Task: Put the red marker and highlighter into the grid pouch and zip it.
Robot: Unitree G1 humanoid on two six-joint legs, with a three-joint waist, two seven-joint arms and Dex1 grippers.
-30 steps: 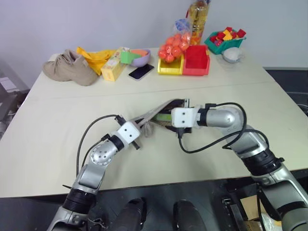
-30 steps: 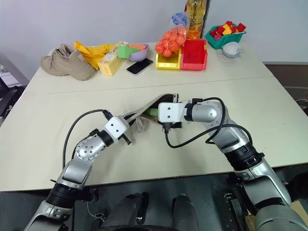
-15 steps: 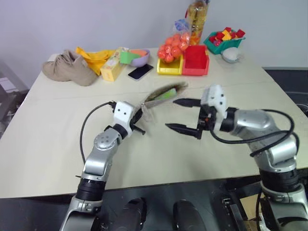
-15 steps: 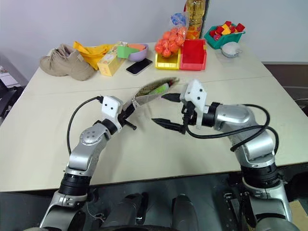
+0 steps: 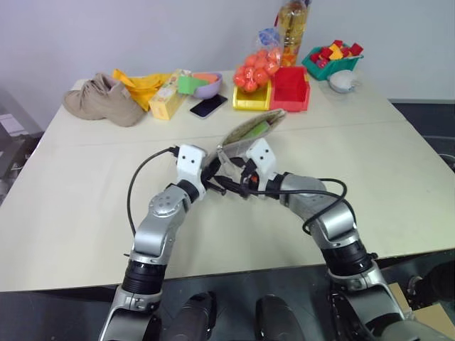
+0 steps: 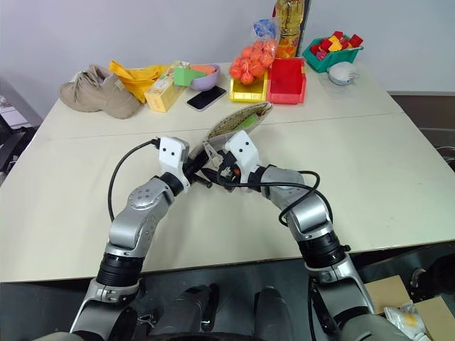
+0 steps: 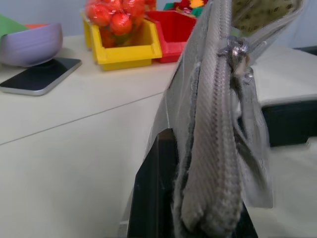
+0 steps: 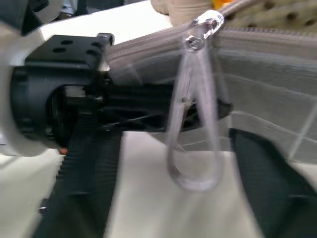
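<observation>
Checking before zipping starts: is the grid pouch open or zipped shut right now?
Open. The grid pouch, held up off the table, gapes at its top edge, showing its patterned lining and something green inside.

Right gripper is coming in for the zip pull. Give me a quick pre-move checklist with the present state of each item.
1. Left gripper clamped on the grid pouch: ok.
2. Pouch lifted off the table: ok.
3. Highlighter inside the pouch: ok, green shows in the mouth.
4. Red marker inside: cannot tell.
5. Cord pull hanging free between the right gripper's fingers: ok.
6. Right gripper shut on the pull: not ok, fingers apart.
7. Zip shut: not ok, mouth gapes.
</observation>
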